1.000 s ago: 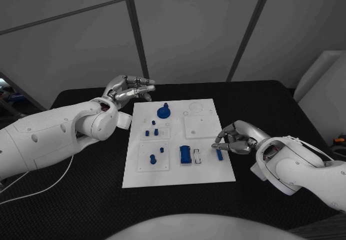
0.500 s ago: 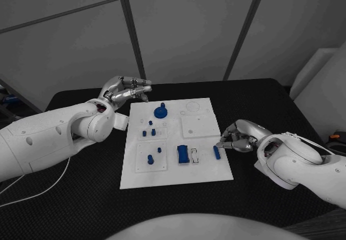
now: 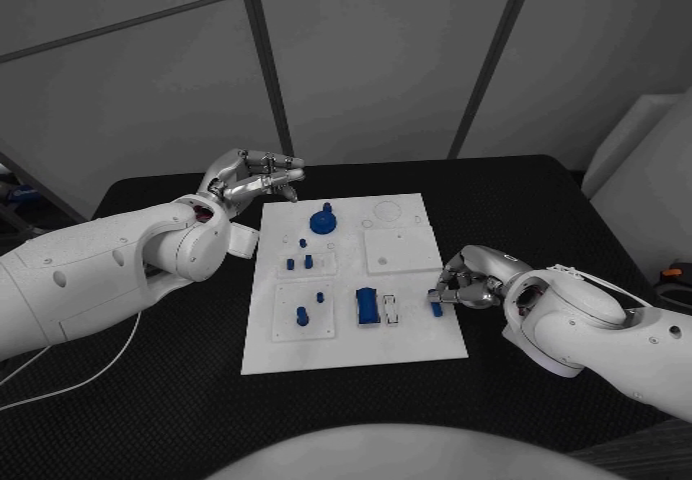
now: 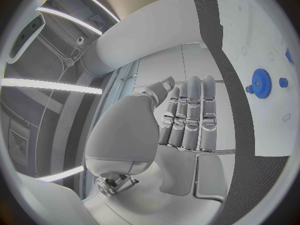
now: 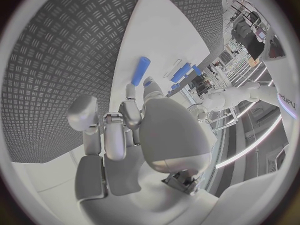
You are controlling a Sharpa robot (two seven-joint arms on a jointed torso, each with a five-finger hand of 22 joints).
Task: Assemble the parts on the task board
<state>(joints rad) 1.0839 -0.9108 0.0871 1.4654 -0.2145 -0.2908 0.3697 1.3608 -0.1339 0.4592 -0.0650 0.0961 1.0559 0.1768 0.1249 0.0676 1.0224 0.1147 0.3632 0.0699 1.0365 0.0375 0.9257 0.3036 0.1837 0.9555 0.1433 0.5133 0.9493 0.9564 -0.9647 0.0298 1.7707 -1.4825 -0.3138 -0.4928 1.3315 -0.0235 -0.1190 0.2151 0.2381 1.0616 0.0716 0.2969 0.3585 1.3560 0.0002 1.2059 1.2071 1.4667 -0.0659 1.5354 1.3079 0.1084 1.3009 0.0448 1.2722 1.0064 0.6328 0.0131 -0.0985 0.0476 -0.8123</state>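
Task board mid-table, partly filled, right hand closing on a loose peg.

Blue parts already stand in the board: a gear at its far end, small pins in the left panel, a block near the middle; by my reading the assembly is underway with more to seat. A blue peg lies flat at the board's right edge, and the right hand sits just beside it, fingers curled toward it; contact looks likely, but whether they are clamped on it I cannot tell. Beyond the board's far-left corner the left hand hovers, fingers extended side by side, holding nothing.
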